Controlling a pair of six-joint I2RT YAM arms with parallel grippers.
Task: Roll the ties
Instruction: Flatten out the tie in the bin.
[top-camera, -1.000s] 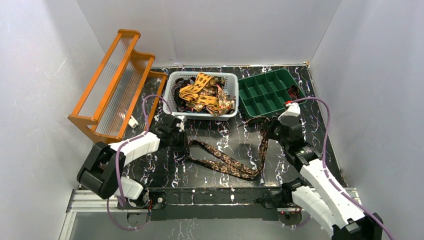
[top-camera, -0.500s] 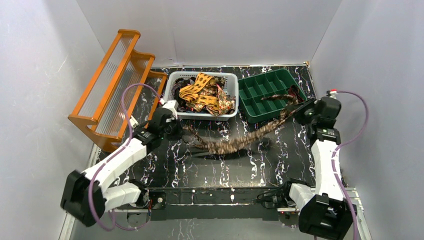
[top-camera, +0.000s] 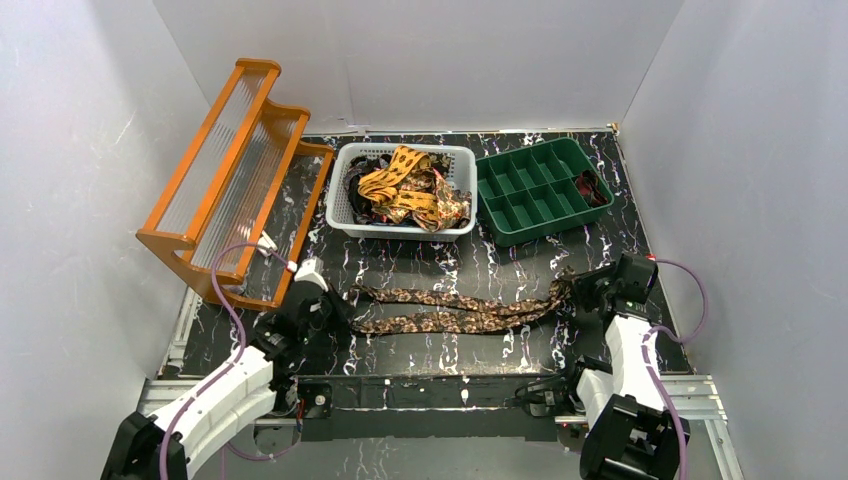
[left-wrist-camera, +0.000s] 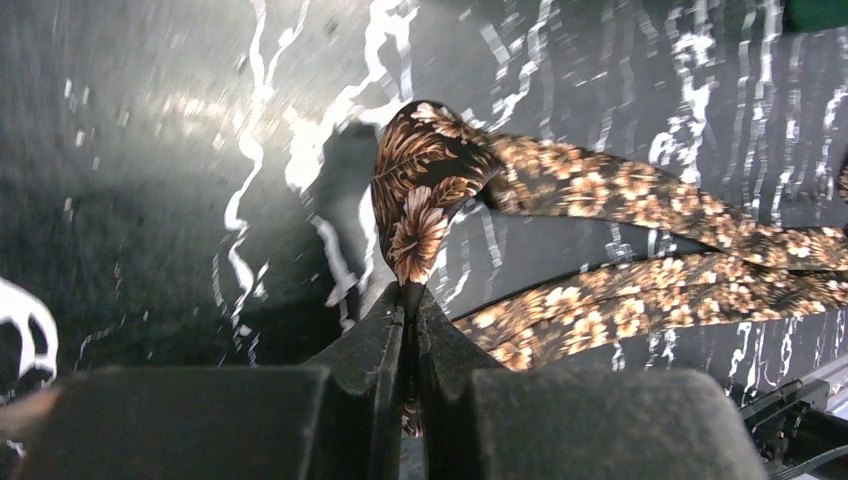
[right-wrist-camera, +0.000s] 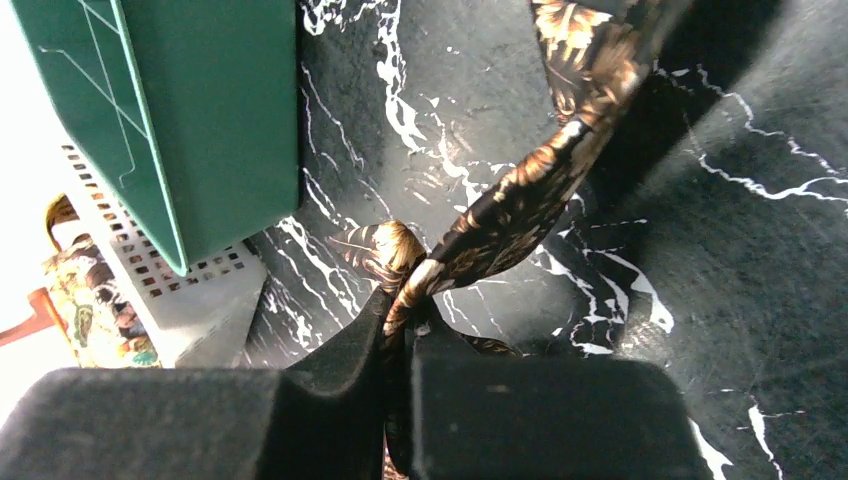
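Looking nearest first in the overhead view, I have both arms pulled back toward the bottom of the frame and down low. A moment ago they were up by the basket with the cloth sagging in the air between them. The left pincer (top-camera: 335, 303), at lower left, is clamped on the folded end of the brown tie (top-camera: 455, 311). Its wrist view shows the fabric nipped between the black fingers (left-wrist-camera: 385, 335), with two strands running off to the right. The right pincer (top-camera: 582, 290), at lower right, is closed on the other end, the cloth caught between its tips in the wrist view.

The tie itself has come down. It now lies doubled and fairly straight across the lower middle of the counter (top-camera: 450, 262), no longer hanging.

Farther up, the white basket (top-camera: 340, 190) holds the other ties (top-camera: 405, 190) in a heap, beside the green tray (top-camera: 530, 232) and the orange rack (top-camera: 230, 170).

I read this as the laying-out done and the rolling not yet begun. One end is pinned and ready to turn.
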